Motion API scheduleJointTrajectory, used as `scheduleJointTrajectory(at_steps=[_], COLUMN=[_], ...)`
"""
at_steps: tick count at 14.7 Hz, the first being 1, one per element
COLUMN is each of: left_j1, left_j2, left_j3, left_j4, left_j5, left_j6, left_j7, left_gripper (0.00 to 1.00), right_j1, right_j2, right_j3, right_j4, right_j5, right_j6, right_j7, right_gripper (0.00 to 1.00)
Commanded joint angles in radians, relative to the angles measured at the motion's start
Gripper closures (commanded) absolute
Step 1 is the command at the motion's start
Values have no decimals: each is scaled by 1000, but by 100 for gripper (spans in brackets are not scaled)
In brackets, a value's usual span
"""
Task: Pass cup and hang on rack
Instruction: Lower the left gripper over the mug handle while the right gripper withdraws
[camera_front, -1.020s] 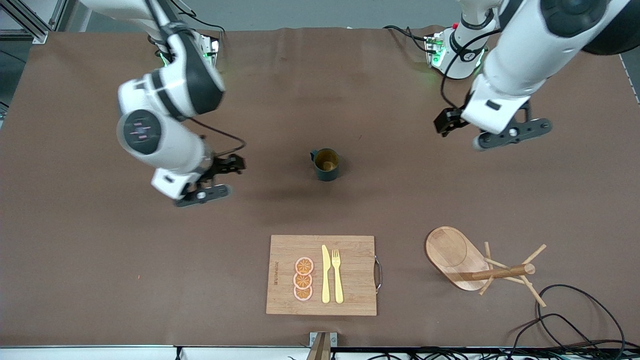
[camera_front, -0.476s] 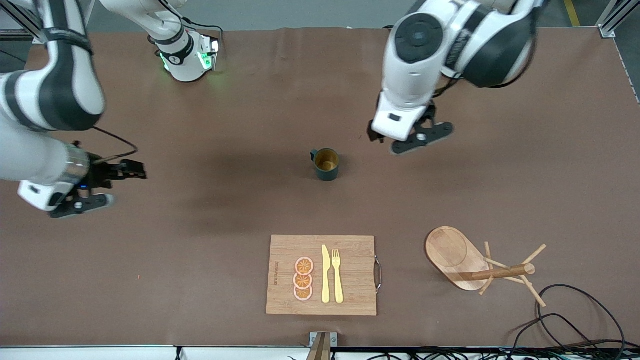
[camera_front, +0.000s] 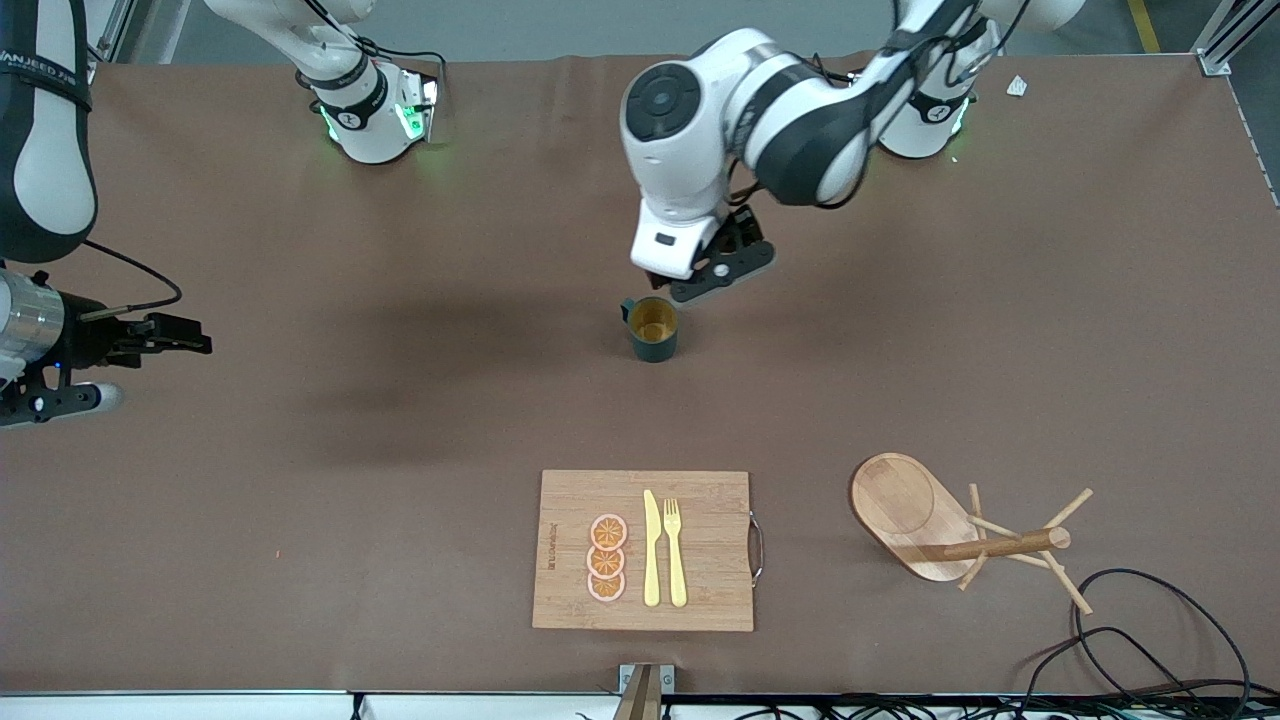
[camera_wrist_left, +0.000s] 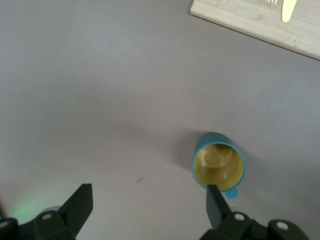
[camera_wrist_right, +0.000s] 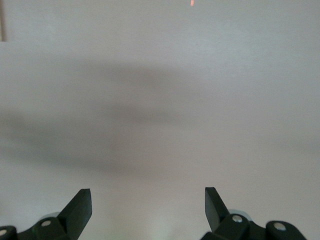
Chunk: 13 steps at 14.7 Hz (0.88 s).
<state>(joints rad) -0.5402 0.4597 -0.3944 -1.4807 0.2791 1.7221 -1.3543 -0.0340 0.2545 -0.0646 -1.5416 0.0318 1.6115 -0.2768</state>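
The cup (camera_front: 653, 328), a dark teal mug with a yellow-tan inside, stands upright in the middle of the table. My left gripper (camera_front: 716, 276) hangs open just beside it, a little farther from the front camera. In the left wrist view the cup (camera_wrist_left: 219, 162) lies close to one fingertip (camera_wrist_left: 215, 200), outside the gap, and the left gripper (camera_wrist_left: 148, 206) holds nothing. My right gripper (camera_front: 162, 350) is open over bare table at the right arm's end and is empty (camera_wrist_right: 147, 206). The wooden rack (camera_front: 905, 512) stands near the front edge toward the left arm's end.
A wooden cutting board (camera_front: 570, 500) with orange slices (camera_front: 606, 558), a yellow knife (camera_front: 651, 548) and a fork (camera_front: 675, 550) lies near the front edge, nearer the camera than the cup. Black cables (camera_front: 1150, 620) loop beside the rack at the table corner.
My left arm has swung in from its end of the table to just beside the cup. My right arm has drawn away from the middle toward its own end. Both grippers stayed open.
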Motion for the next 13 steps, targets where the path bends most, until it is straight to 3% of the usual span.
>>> scheduleJointTrajectory(at_steps=[1,7,13], left_j1=[-88,-237,-337], left_j2=[115,250,361], left_j3=[8,12,14], left_j4=[94,99,97], left_j5=[81,302,563], left_j6=[22,129,140], left_j7=[-122,-406,-691], left_gripper=[0,0,6], right_j1=[3,-10,-37], right_j2=[-14,3,14], right_j3=[25,20,19], right_j4=[37,83,109], right_j5=[-61,-67,-53], right_j6=[-35,-32,-27], right_j7=[7,13,11], right_gripper=[0,0,0])
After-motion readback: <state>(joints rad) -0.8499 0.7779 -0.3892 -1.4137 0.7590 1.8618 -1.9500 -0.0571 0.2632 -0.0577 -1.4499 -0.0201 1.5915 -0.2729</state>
